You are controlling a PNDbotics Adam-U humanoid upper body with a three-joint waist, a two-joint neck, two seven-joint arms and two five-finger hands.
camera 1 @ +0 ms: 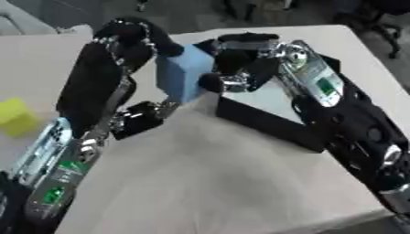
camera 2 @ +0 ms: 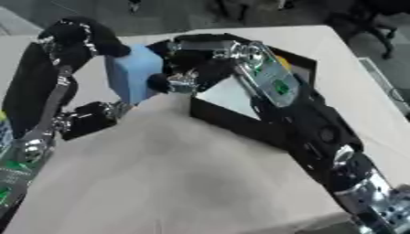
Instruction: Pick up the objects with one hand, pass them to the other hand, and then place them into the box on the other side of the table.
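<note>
Blue block [camera 1: 182, 77] hangs above the tabletop [camera 1: 224, 173], held by the left hand alone: the left hand [camera 1: 120, 68] curls round it from the left, while the open right hand [camera 1: 236, 68] reaches round its other side. Just beside it sits the black box [camera 1: 268, 123]. A yellow object [camera 1: 16, 116] lies at far left.

Block [camera 1: 182, 77] between both hands, box [camera 1: 268, 119] right, cube [camera 1: 18, 117] far left.

A pale blue block [camera 1: 184, 75] — plain, box-shaped, tilted — is up off the table, beside the near-left corner of a black open box [camera 1: 264, 119]. A yellow block [camera 1: 16, 117] lies well apart, at far left.
</note>
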